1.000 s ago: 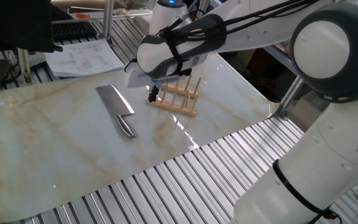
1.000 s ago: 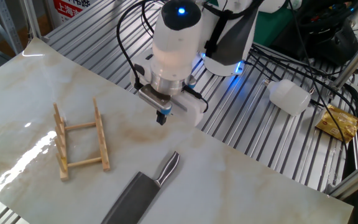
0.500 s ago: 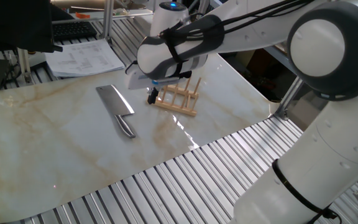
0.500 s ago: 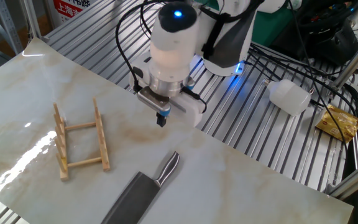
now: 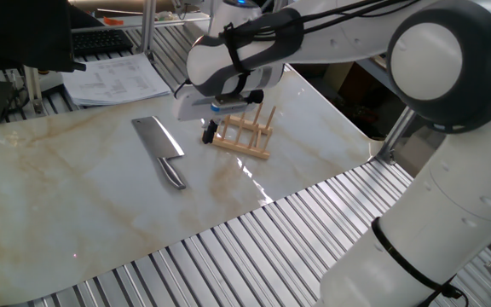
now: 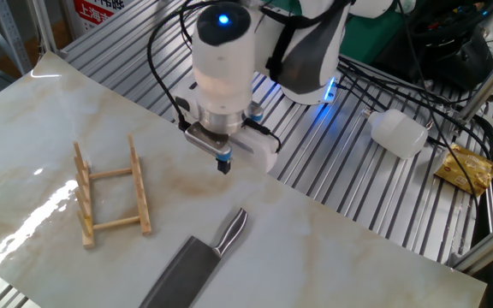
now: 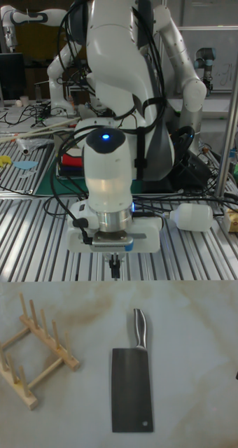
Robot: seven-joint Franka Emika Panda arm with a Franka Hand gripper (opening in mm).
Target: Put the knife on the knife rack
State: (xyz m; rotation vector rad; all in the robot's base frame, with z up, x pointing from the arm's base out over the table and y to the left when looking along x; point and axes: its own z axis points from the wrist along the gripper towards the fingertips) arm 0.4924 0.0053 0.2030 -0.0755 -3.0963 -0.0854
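The knife (image 5: 162, 150) is an all-metal cleaver that lies flat on the marble tabletop, with nothing holding it. Its grey blade (image 7: 131, 389) points toward the near edge in the tall view, and its shiny handle (image 6: 231, 231) points toward the arm. The light-wood knife rack (image 5: 245, 132) stands with nothing on it, off to one side of the knife (image 6: 193, 267), and shows as the knife rack (image 6: 109, 193) and the knife rack (image 7: 31, 349) in the other views. My gripper (image 6: 223, 165) hangs low over the marble past the handle's end, its fingers together and holding nothing. It is also visible as the gripper (image 5: 210, 133) and the gripper (image 7: 115, 267).
Ribbed metal slats (image 5: 228, 256) surround the marble slab. Papers (image 5: 113, 78) and a keyboard (image 5: 101, 38) lie beyond the slab. A white plastic bottle (image 6: 398, 133) and a gold packet (image 6: 467, 168) rest on the slats beside the arm.
The arm's wrist has shifted a little sideways over the slab, while the fingertips stay in nearly the same spot. The knife and the rack have not moved.
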